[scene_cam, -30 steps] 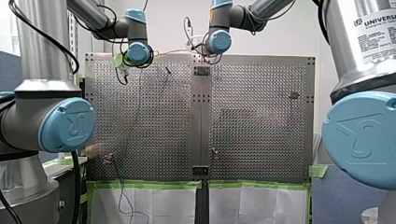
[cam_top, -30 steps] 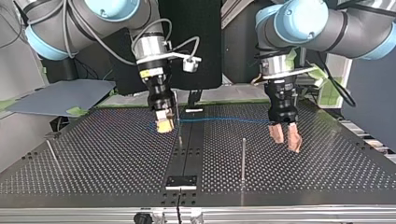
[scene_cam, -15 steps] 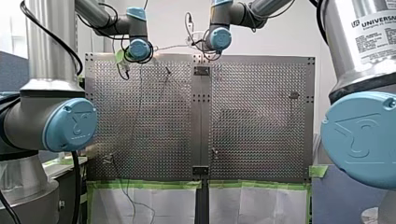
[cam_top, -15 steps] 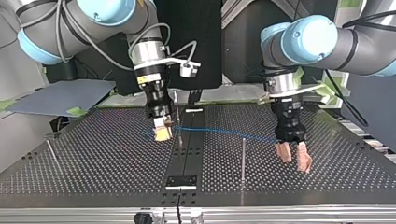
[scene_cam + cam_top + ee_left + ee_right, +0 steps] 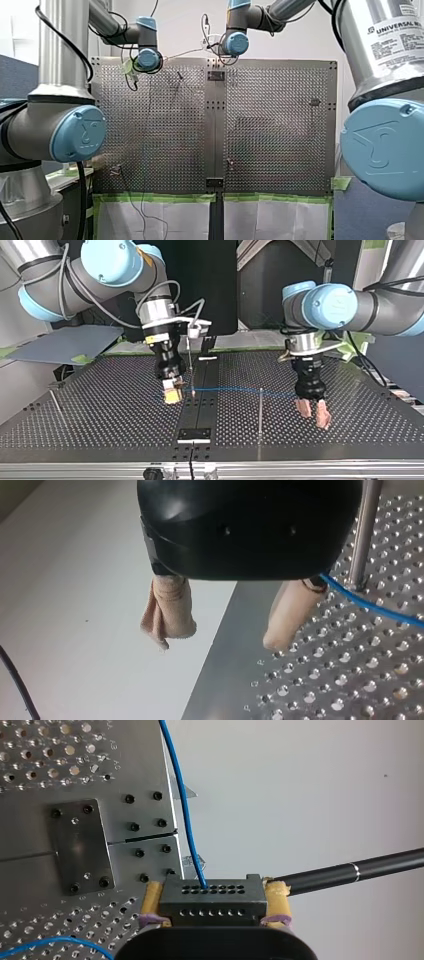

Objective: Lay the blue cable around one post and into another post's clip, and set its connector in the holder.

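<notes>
In the top view my right gripper (image 5: 173, 394), with yellow pads, is shut on the black connector (image 5: 212, 900) at the end of the blue cable (image 5: 235, 390). From there the cable runs level past a thin post (image 5: 190, 365) and behind a taller post (image 5: 260, 412) to my left gripper (image 5: 314, 415). That gripper is open, with pale pads and nothing between them. In the left wrist view the cable (image 5: 370, 605) passes beside one finger (image 5: 287, 612), near a post's foot (image 5: 364, 530). In the right wrist view the cable (image 5: 182, 805) leads away from the connector.
A dark strip (image 5: 200, 410) runs down the middle of the perforated table, with a small screwed plate (image 5: 194, 434) near the top view's front edge. Another thin post (image 5: 56, 407) leans at that view's left. A black rod (image 5: 350, 870) lies beside my right gripper.
In the top view both grippers have come nearer the front edge, carrying the cable with them. My left gripper stays open, my right stays shut on the connector.
</notes>
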Motion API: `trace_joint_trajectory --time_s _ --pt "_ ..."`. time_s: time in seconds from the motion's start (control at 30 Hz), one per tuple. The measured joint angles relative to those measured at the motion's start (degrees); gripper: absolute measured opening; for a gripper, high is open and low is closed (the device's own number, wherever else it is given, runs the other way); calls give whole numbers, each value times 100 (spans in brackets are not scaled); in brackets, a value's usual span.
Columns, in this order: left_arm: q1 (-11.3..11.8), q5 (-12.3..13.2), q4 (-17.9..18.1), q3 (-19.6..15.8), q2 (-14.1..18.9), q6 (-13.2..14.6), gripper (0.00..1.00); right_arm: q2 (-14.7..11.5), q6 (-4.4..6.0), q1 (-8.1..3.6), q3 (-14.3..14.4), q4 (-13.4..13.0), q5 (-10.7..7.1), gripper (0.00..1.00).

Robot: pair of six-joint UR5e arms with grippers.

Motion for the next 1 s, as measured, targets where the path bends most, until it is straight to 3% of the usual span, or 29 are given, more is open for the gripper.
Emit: trace_joint_trajectory --time_s 0.4,0.7,1.0 --pt "245 536 -204 289 -415 -56 100 213 38 -172 -165 -4 -62 16" --pt "446 746 -236 414 -701 -119 100 295 88 -338 -184 -48 -100 16" --pt "576 937 -248 416 -876 -128 100 572 95 -473 -179 -15 -86 16"
